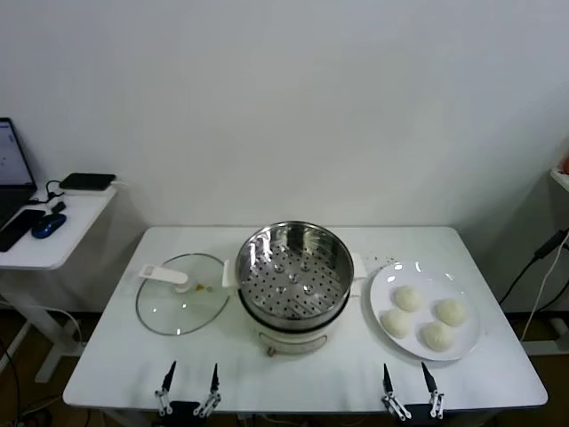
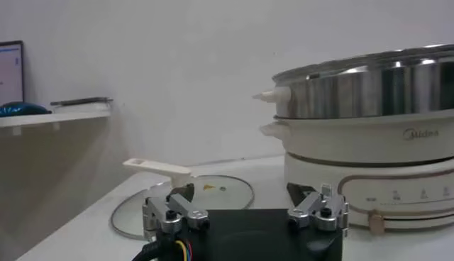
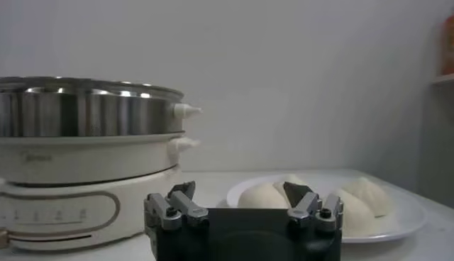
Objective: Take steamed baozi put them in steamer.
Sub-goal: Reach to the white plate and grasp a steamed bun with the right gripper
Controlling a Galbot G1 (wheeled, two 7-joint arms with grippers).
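Several pale baozi [image 1: 424, 318] lie on a white plate [image 1: 467, 347] at the table's right; they also show in the right wrist view [image 3: 264, 196]. The steel steamer [image 1: 292, 267] with its hole-dotted tray stands empty at the table's middle on a white base; it also shows in the left wrist view [image 2: 369, 92] and the right wrist view [image 3: 85, 113]. My left gripper [image 1: 189, 381] is open and empty at the front edge, left of the steamer. My right gripper [image 1: 408, 381] is open and empty at the front edge, in front of the plate.
A flat glass lid [image 1: 181, 305] with a white handle lies left of the steamer. A side desk [image 1: 49, 233] with a laptop, mouse and phone stands at the far left. A wall is behind the table.
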